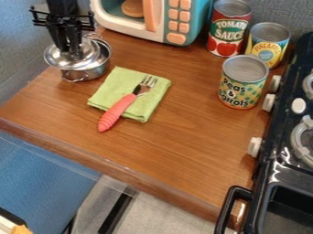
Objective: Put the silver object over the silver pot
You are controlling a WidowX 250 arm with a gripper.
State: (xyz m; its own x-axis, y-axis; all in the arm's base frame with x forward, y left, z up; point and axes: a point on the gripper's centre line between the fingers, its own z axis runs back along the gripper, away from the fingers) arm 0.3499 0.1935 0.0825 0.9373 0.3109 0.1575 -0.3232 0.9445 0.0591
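Silver lid point(60, 61) is over left part of silver pot point(89, 73), pot rim is seen on R side. Blk gripper point(71, 50) is at lid top; cannot tell if spread or pinching sth.

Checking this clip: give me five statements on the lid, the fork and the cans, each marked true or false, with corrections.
1. The claw is at the silver lid. True.
2. The lid is down on the green cloth. False: it is over the silver pot.
3. The fork lies across the green cloth. True.
4. The fork's handle is blue. False: it is pinkish red.
5. The three cans stand on the stove. False: they stand on the wooden counter.
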